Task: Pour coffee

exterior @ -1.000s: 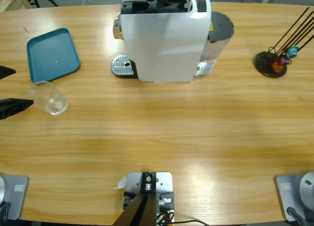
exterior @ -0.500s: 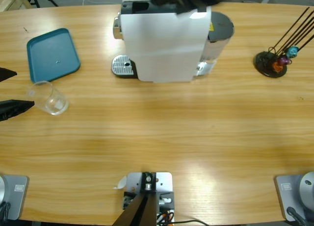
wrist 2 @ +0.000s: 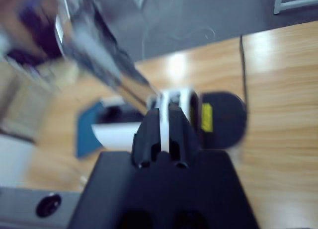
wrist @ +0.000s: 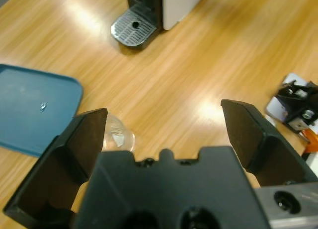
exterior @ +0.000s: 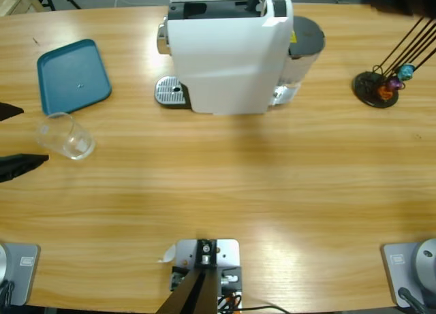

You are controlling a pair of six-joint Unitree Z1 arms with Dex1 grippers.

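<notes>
**Left gripper open beside empty-looking glass; right gripper closed right of machine**

Left black two-jaw gripper [exterior: 15, 135] at the table's left edge, jaws spread wide apart, nothing between them. Small clear drinking glass [exterior: 66, 135] standing upright on the long wooden table [exterior: 225, 184], just beside the gripper and apart from both jaws; in the left wrist view the same glass [wrist: 118, 138] seen next to the left-hand jaw, through the gap. No amber-brown coffee discernible in the glass from either view; location of the coffee cannot be told. Flat teal rectangular tray [exterior: 73, 76] lying just behind the glass, not touching it. White box-shaped coffee machine [exterior: 228, 54] at the table's far middle, round perforated metal drip plate [exterior: 172, 92] at its left foot, bare. Black wire capsule stand [exterior: 381, 82] with coloured capsules far right. Right black two-jaw gripper [wrist 2: 161, 122] pressed together, holding nothing visible, looking down on the machine's top; view heavily blurred.
</notes>
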